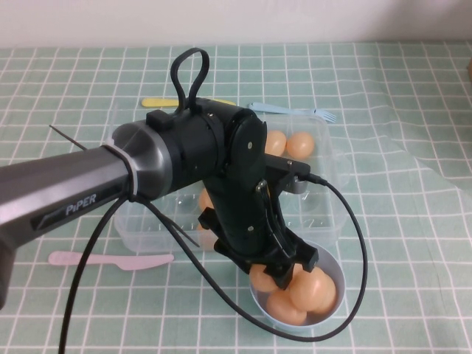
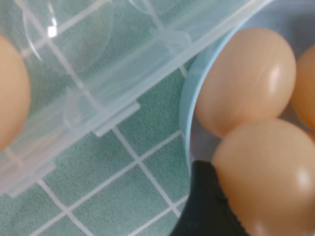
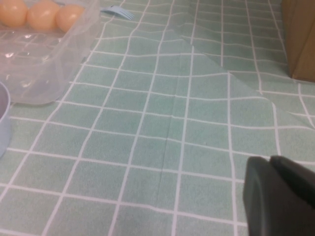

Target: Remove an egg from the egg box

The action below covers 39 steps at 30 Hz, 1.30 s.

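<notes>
My left gripper (image 1: pixel 296 270) hangs over the light-blue bowl (image 1: pixel 340 280) at the table's front and is opening to let go of a peach-orange egg (image 1: pixel 313 289). In the left wrist view that egg (image 2: pixel 268 179) presses against one black finger (image 2: pixel 206 206), with other eggs (image 2: pixel 248 78) lying in the bowl (image 2: pixel 188 103) beneath. The clear egg box (image 1: pixel 324 214) stands just behind the bowl, with a few eggs (image 1: pixel 289 144) left at its far side; the arm hides much of it. My right gripper (image 3: pixel 269 160) is shut and empty, low over the cloth to the right of the egg box (image 3: pixel 44 54).
A pink plastic knife (image 1: pixel 110 259) lies front left. A yellow utensil (image 1: pixel 166 103) and a blue fork (image 1: pixel 295 110) lie behind the box. The left arm's cable (image 1: pixel 354 221) loops beside the bowl. A brown box (image 3: pixel 300 39) stands far right; the cloth has a fold.
</notes>
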Each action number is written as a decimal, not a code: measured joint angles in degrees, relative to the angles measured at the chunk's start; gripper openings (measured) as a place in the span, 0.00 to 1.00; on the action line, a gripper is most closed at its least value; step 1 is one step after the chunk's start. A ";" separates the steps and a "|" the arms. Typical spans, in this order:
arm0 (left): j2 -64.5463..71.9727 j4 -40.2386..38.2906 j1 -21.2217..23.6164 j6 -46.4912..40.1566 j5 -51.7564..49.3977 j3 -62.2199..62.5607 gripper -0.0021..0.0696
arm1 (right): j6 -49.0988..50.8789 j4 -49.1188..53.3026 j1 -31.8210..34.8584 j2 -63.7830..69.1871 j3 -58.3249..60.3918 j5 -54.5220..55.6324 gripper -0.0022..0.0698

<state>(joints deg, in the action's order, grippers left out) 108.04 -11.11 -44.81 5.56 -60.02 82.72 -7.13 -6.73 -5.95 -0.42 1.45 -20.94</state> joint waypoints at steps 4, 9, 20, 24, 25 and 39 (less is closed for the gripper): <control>0.00 -0.44 0.00 0.00 -0.36 0.00 0.60 | 0.00 0.00 0.00 -0.08 0.00 0.00 0.01; 0.00 -0.52 0.00 0.00 -0.99 0.00 0.65 | 0.00 0.00 0.00 -0.08 0.00 0.00 0.01; -4.25 0.12 0.00 0.00 -0.80 0.00 0.66 | 0.00 0.00 0.00 -0.08 0.00 0.00 0.01; -8.43 0.91 0.00 -0.16 0.51 0.00 0.66 | 0.00 0.00 0.00 -0.08 0.00 0.00 0.01; -9.62 1.50 0.00 -0.44 1.16 -0.12 0.66 | 0.00 0.00 0.00 -0.08 0.00 0.00 0.01; -35.75 14.16 0.00 -3.96 19.39 -23.07 0.09 | 0.00 0.00 0.00 -0.35 0.00 0.00 0.01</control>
<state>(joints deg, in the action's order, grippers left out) 72.29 3.05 -44.81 1.60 -40.63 59.65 -7.13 -6.73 -5.95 -0.77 1.45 -20.94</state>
